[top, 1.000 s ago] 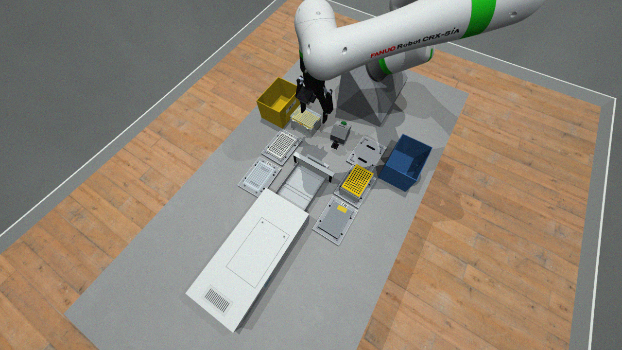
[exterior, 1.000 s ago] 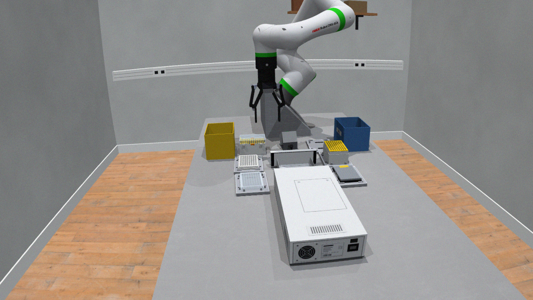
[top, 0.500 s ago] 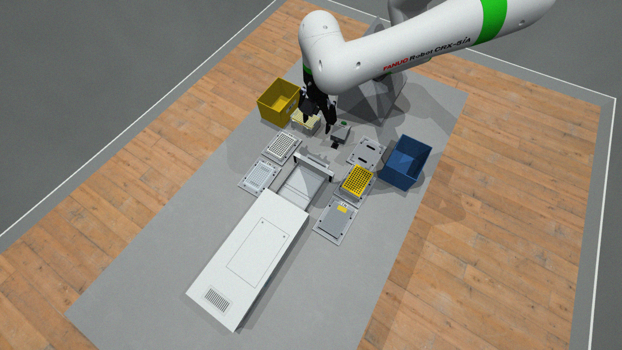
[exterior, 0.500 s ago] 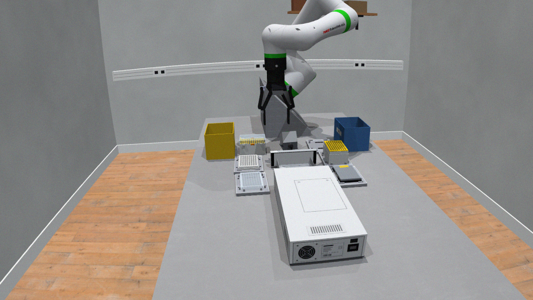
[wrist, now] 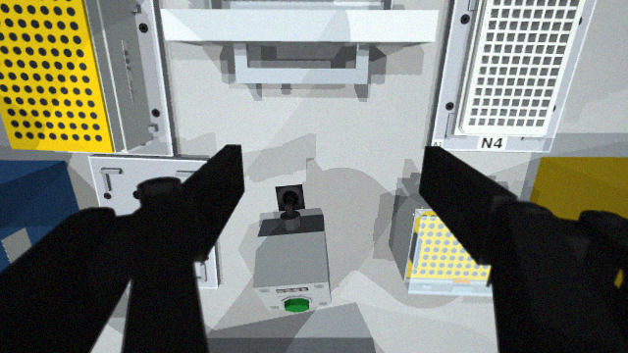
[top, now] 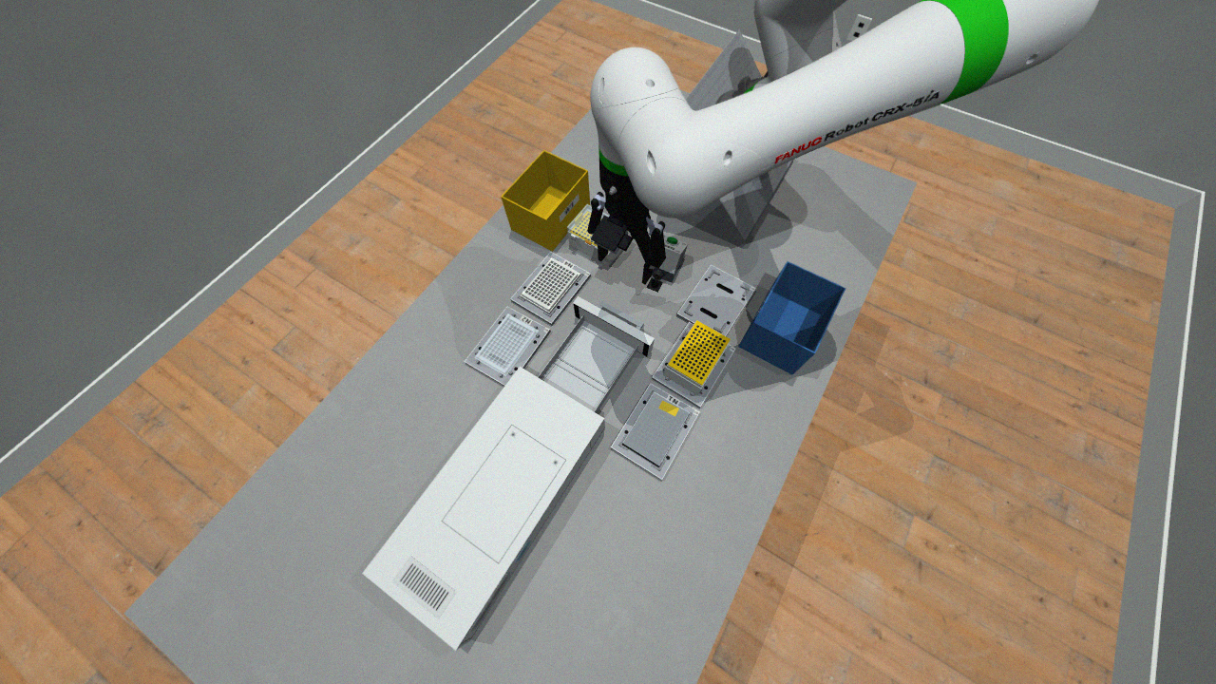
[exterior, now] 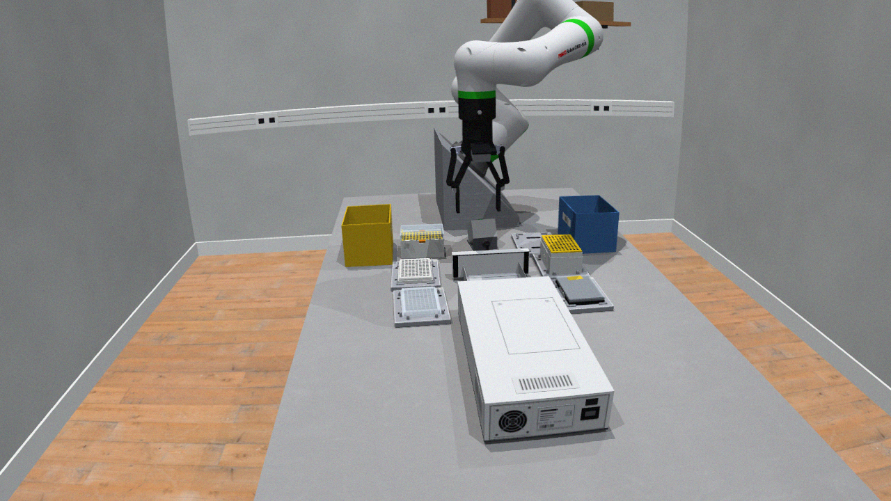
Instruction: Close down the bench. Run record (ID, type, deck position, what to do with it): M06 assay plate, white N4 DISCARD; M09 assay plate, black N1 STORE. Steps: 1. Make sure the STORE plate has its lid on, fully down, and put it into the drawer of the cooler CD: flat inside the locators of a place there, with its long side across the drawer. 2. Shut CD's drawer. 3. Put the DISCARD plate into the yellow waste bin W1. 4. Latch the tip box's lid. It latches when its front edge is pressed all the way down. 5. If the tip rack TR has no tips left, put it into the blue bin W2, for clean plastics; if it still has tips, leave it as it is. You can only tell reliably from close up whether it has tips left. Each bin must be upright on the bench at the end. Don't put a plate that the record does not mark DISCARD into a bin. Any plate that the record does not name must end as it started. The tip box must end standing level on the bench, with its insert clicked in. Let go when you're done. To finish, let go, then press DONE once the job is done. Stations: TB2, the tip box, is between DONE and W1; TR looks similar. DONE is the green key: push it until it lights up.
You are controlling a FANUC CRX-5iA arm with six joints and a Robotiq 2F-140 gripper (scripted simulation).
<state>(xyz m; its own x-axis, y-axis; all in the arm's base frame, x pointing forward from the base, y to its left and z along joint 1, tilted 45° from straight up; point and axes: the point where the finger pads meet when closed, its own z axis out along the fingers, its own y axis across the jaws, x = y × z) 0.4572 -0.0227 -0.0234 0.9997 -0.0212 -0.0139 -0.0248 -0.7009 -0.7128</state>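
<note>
A grey worktop [exterior: 374,399] is lying between two strips of wooden flooring [exterior: 174,374]. A white rail [exterior: 324,115] with small black squares is running along the grey back wall [exterior: 280,56]. A white line [top: 212,280] is bordering the floor.

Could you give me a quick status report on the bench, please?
Tool open, empty, above DONE key. White plate on N4. Cooler drawer open.

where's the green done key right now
In the wrist view the green DONE key sits low centre on its grey box, below the open hand, with the tip box to its right.
</note>
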